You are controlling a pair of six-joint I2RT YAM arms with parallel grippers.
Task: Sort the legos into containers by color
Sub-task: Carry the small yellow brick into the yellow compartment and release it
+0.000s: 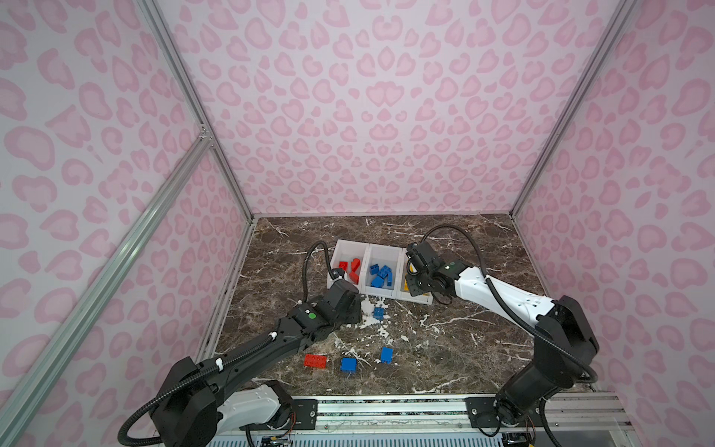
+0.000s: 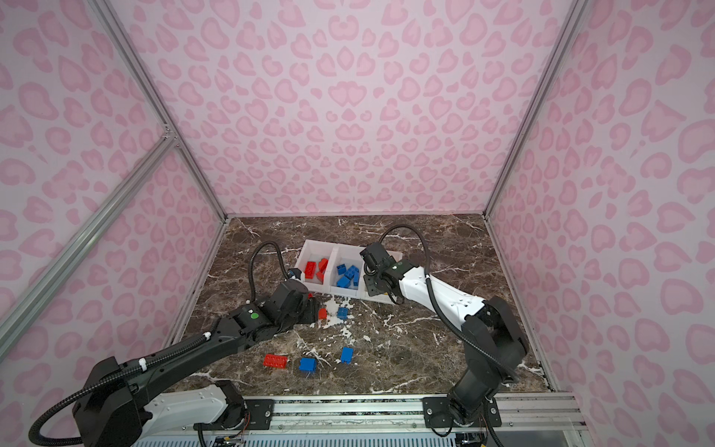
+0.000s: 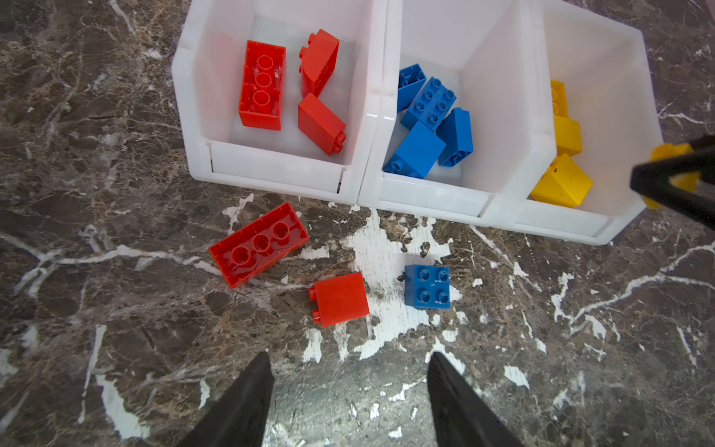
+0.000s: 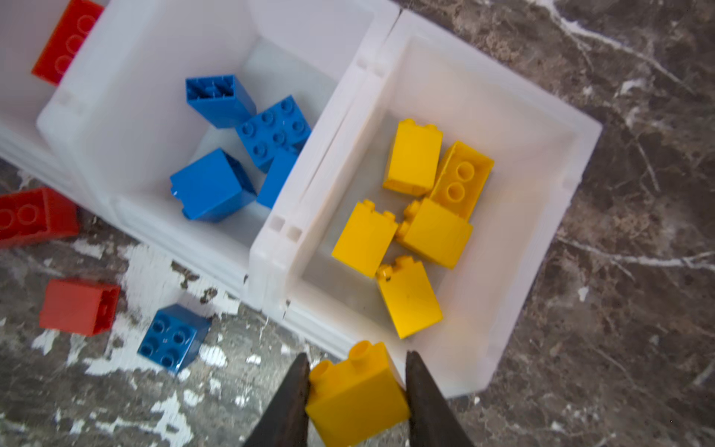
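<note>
In a top view the containers (image 2: 336, 245) stand just beyond my left fingers (image 2: 311, 311), and 3 loose legos (image 2: 275, 361) lie on the counter (image 2: 406, 348) well behind them. In the left wrist view my left fingers (image 3: 240, 406) stand apart, holding nothing. A small red brick (image 3: 339, 298) lies just ahead between them, and a skewed closing could knock away the blue brick (image 3: 427, 286) beside it. In the right wrist view my right fingers (image 4: 423, 398) are clamped on a yellow brick (image 4: 358, 394) over the front lip of the yellow container (image 4: 580, 127); released here, I judge it could bounce out onto the counter
</note>
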